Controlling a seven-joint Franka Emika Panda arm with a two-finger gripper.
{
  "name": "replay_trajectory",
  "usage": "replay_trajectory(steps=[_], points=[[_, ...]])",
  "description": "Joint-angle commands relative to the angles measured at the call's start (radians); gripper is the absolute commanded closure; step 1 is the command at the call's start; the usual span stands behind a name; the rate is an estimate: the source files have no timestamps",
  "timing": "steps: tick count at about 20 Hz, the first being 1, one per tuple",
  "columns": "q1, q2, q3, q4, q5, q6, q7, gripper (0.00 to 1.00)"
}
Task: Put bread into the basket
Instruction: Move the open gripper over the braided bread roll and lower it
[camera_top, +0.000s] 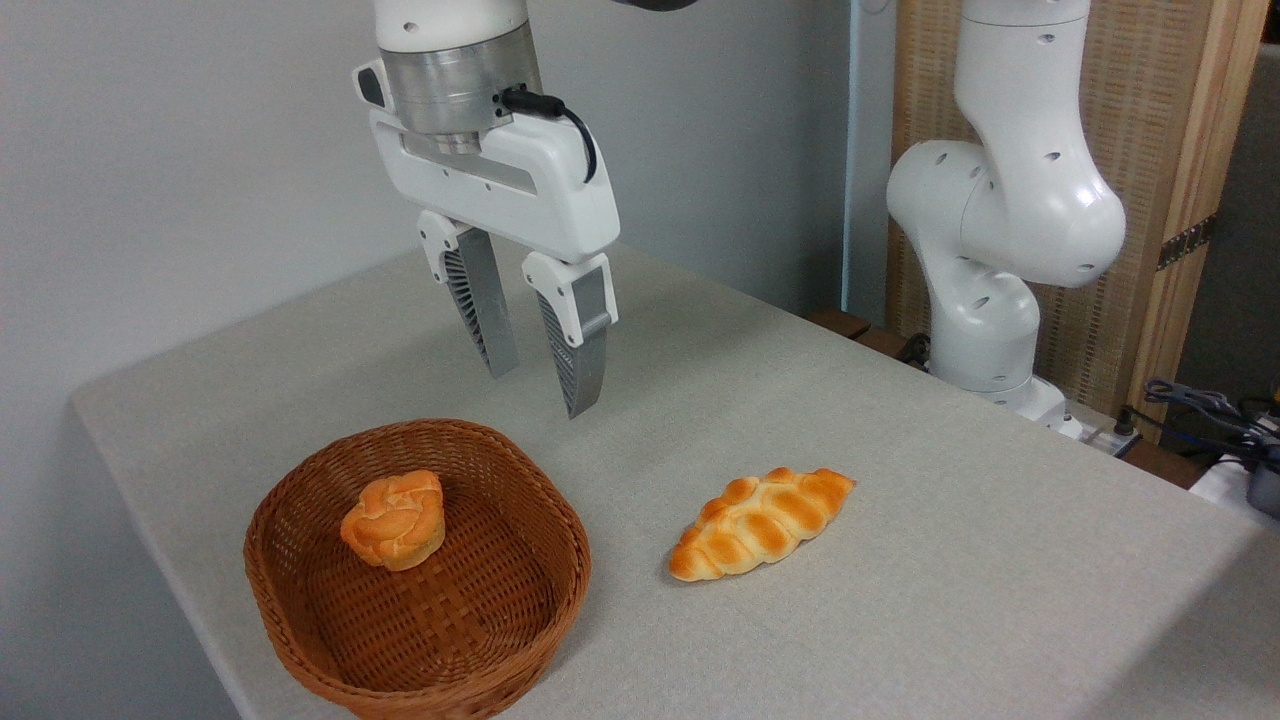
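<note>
Approach step: the gripper (540, 390), jaws parted and empty, hangs above the table (900, 450), with the loaf (762, 522) lying below and to its right, outside the basket (560, 590) beneath it; next it probably must descend rightward astride the loaf.

Pale grey wall (180, 150) — wood-framed woven screen (1170, 130) at right.

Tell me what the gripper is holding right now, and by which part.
Nothing. The gripper hangs open above the table, its fingers empty. The bread lies untouched on the table beside the basket.
</note>
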Motion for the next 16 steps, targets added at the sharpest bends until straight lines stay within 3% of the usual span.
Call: replay_trajectory(steps=[1, 10, 13, 16], points=[[-0.002, -0.053, 0.023, -0.011, -0.021, -0.030, 0.023, 0.00], [-0.002, -0.066, 0.023, -0.049, -0.021, -0.021, 0.024, 0.00], [0.001, -0.156, 0.023, -0.173, -0.015, 0.047, 0.067, 0.00], [0.052, -0.259, 0.023, -0.307, -0.012, 0.098, 0.143, 0.00]])
